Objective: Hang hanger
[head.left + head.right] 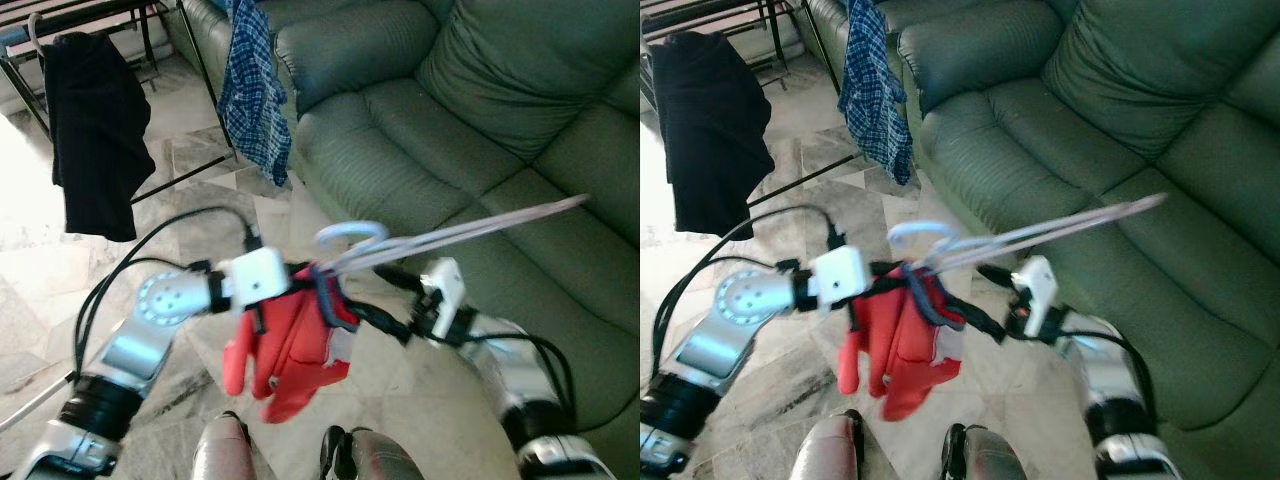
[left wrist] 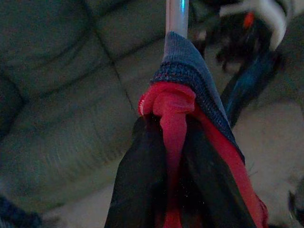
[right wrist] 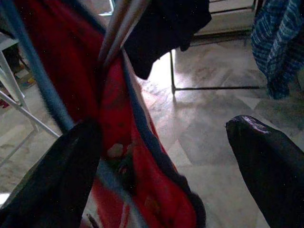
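Left gripper (image 2: 173, 156) pinching red garment (image 1: 285, 350); right gripper (image 3: 166, 166) wide.

A pale hanger (image 1: 450, 235) lies tilted across the frame's centre, hook at centre, its far end toward the right; a red garment (image 1: 285, 345) with a blue collar droops from it.

Pale marbled stone floor (image 1: 200, 160); black metal drying-rack feet (image 1: 178, 178) resting on it, dark green leather sofa (image 1: 450, 130) standing alongside.
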Robot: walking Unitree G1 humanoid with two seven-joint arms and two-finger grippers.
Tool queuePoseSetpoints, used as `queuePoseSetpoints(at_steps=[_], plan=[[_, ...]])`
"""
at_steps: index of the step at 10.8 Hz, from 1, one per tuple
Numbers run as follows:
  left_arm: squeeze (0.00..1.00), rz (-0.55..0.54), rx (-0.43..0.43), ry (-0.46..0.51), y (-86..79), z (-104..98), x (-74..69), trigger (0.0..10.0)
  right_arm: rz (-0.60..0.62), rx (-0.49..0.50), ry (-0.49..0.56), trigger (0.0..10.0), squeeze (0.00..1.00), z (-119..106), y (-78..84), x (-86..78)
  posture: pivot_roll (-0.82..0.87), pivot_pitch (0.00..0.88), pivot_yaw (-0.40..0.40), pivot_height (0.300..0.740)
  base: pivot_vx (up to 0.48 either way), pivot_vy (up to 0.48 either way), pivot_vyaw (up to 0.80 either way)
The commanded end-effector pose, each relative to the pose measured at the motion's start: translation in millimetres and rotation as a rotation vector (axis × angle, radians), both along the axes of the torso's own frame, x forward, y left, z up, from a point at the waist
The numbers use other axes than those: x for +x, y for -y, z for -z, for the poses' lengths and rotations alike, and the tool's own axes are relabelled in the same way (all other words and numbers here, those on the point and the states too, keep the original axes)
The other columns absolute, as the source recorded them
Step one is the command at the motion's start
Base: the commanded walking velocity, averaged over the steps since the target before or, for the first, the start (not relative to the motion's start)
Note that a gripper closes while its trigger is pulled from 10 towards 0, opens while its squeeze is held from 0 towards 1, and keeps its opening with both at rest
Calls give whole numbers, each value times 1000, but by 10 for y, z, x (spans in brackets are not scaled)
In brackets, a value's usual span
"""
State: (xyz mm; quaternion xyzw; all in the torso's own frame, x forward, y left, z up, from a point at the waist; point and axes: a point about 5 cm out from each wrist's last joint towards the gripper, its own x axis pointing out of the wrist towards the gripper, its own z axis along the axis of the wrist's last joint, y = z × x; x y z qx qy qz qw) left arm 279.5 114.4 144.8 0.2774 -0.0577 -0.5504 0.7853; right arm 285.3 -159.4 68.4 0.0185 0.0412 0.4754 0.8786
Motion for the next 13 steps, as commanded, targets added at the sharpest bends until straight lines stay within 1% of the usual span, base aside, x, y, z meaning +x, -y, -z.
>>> queuePoseSetpoints(at_steps=[1,2,3,4,6,7,8,9,10,11,12,13], plan=[[0,41,-17,24,75,-94,-23,0,14,-5,8,10000,0,-14,9,23,83,170,-54,740,0,0,0],[0,55,-13,27,99,-88,-47,0,24,-1,10,10000,0,-29,-13,49,81,169,-50,740,0,0,0],[0,71,-27,29,141,-116,-71,0,29,-4,12,10000,0,-28,-29,60,81,170,-49,740,0,0,0],[0,89,-56,28,201,-195,-97,0,43,-16,10,10000,0,-15,-39,85,83,170,-50,740,0,0,0],[0,108,-115,64,290,-388,-106,0,92,-80,-14,10000,0,62,-54,125,91,168,-54,740,0,0,0],[0,108,-143,86,289,-524,-97,0,142,-178,-55,10000,0,179,28,109,97,169,-59,740,0,0,0],[0,96,-163,94,264,-627,-91,0,236,-221,-113,0,0,272,172,107,96,171,-61,740,0,0,0],[0,75,-172,109,214,-707,-65,0,372,-210,-190,0,0,345,393,88,95,176,-65,740,0,0,0],[0,63,-168,110,189,-708,-56,0,402,-224,-188,0,0,352,444,81,95,177,-67,740,0,0,0],[0,-1,-138,100,32,-644,10,0,514,-284,-181,0,0,362,652,55,88,180,-69,740,0,0,0],[0,-68,-112,86,-125,-584,66,0,639,-308,-137,0,0,300,826,81,80,182,-68,740,0,0,0],[0,-149,-87,76,-321,-513,130,0,805,-302,-60,0,0,138,1024,159,62,185,-69,740,0,0,0]])
